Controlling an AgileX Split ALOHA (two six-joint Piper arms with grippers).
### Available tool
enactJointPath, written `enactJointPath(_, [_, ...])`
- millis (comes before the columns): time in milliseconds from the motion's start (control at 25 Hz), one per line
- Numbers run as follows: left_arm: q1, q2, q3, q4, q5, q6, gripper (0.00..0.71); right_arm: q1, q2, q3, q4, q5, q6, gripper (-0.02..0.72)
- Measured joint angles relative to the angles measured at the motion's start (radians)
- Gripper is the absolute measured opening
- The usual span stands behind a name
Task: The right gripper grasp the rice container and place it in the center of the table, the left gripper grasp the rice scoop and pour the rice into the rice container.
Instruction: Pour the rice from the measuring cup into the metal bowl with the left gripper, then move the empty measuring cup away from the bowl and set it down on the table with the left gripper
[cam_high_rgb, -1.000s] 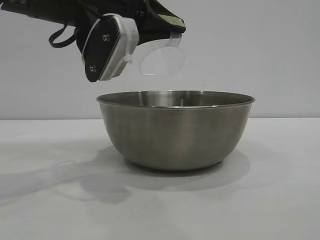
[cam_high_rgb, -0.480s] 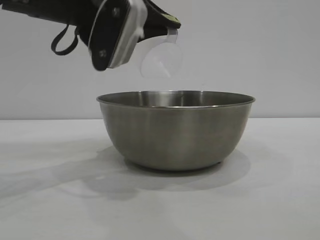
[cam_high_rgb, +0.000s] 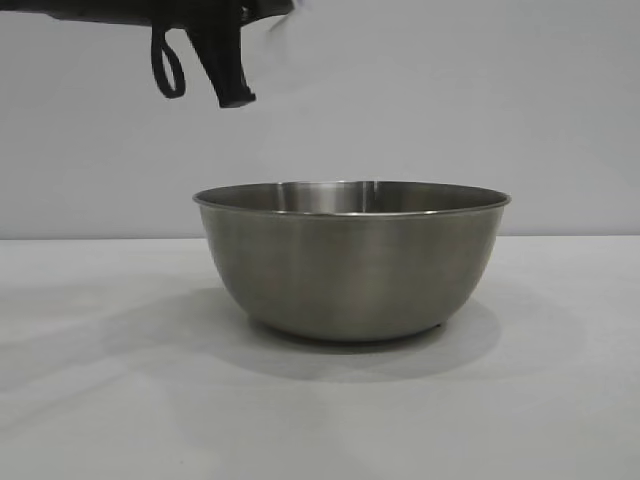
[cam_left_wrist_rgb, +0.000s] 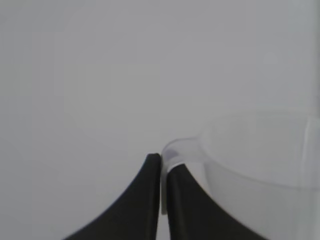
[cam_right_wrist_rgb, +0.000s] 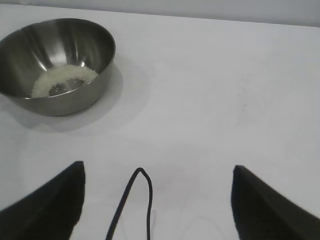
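A: Why does the plain white matte table (cam_high_rgb: 90, 400) carry only one thing?

B: So the pour has a clear target. The large round brushed-steel rice container (cam_high_rgb: 350, 260) stands upright near the middle of the table, open mouth up, where either arm can get to it.

A: And the black two-fingered right gripper (cam_right_wrist_rgb: 157, 200)?

B: It sits low over the table, well apart from the rice container, fingers spread wide and holding nothing. I judge its share finished: the container is placed, so it waits clear of the pour.

A: The black pointed left gripper (cam_left_wrist_rgb: 161, 165) is up high?

B: Yes, above the container's left rim at the top of the exterior view, with open air between them. Its fingers are pressed tight on the loop handle of the small translucent plastic rice scoop (cam_left_wrist_rgb: 260, 165). Pinching the handle leaves the cup's mouth free, so a roll of the wrist can tip it.

A: Is anything left in the scoop?

B: I see no grains through the wall that shows, though part of it is out of view.

A: Where is the rice?

B: The fine white rice (cam_right_wrist_rgb: 65, 80) lies as a loose ring in the bottom of the container, so the pour looks done.
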Motion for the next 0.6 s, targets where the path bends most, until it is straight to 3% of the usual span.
enactJointPath(280, [0.000, 0.000, 0.000, -0.327, 0.000, -0.434, 0.000, 0.000, 0.000, 0.000, 0.000, 0.000, 0.000, 0.515])
enactJointPath(600, [0.000, 0.002, 0.053, -0.533, -0.002, -0.574, 0.000, 0.000, 0.000, 0.000, 0.000, 0.000, 0.000, 0.515])
